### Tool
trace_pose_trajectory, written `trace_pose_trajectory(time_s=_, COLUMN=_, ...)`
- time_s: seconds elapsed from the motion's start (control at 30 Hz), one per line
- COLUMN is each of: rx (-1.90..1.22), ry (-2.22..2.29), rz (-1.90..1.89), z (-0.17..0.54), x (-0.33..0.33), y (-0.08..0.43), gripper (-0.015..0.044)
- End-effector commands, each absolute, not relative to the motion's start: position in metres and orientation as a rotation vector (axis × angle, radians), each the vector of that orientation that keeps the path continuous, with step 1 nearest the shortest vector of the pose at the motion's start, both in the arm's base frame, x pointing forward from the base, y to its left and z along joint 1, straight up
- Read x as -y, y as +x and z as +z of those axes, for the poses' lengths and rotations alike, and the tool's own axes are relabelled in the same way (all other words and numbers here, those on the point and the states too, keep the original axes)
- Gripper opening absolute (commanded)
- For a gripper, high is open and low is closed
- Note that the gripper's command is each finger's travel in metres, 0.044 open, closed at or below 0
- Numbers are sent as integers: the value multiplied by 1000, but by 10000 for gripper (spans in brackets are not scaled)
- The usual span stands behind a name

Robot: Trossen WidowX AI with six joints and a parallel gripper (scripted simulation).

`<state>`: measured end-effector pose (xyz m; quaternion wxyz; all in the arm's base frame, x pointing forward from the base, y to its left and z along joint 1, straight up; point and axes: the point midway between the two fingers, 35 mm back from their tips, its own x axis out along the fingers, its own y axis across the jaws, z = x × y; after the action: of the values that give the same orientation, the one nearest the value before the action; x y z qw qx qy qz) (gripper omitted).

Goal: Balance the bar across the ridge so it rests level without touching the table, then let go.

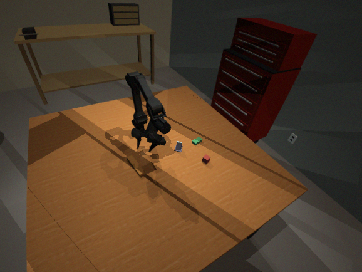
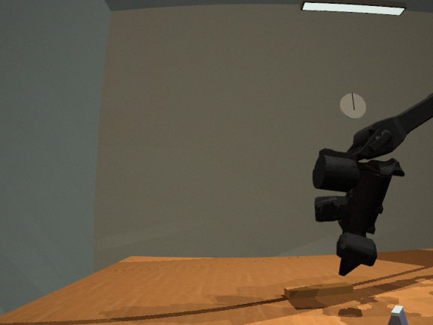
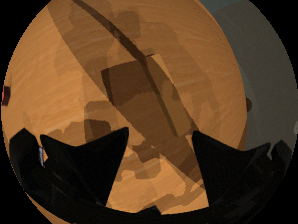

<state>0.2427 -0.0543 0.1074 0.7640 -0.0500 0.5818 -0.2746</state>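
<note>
The tan bar (image 1: 136, 165) (image 2: 318, 290) (image 3: 169, 95) lies flat on the table, partly in shadow. The small grey-lavender ridge (image 1: 178, 146) (image 2: 397, 313) stands on the table, right of the bar in the top view; a sliver of it shows beside the left finger in the wrist view (image 3: 41, 156). My gripper (image 1: 144, 150) (image 3: 161, 133) is open and empty, pointing down above the table, with its fingertips apart from the bar. In the exterior view the fingers overlap and a tip shows above the bar's right part.
A green block (image 1: 196, 140) lies behind and right of the ridge in the top view. A red cube (image 1: 206, 159) (image 3: 6, 95) sits farther right. Shadows of the arm cross the wooden table (image 1: 94, 200). A red tool cabinet (image 1: 269, 103) and a workbench (image 1: 84, 32) stand beyond the table.
</note>
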Motion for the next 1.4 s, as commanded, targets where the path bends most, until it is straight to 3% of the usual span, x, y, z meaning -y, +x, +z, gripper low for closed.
trace_pose_trajectory(time_s=0.0, rx=-1343, ry=-126, rz=-530, z=107, x=62, y=245, gripper=315)
trace_pose_trajectory(time_s=0.63, rx=-1544, ry=-144, rz=-193, z=110, x=100, y=249, gripper=315)
trace_pose_trajectory(time_s=1.37, rx=-1547, ry=-129, rz=108, z=116, x=136, y=248, gripper=315)
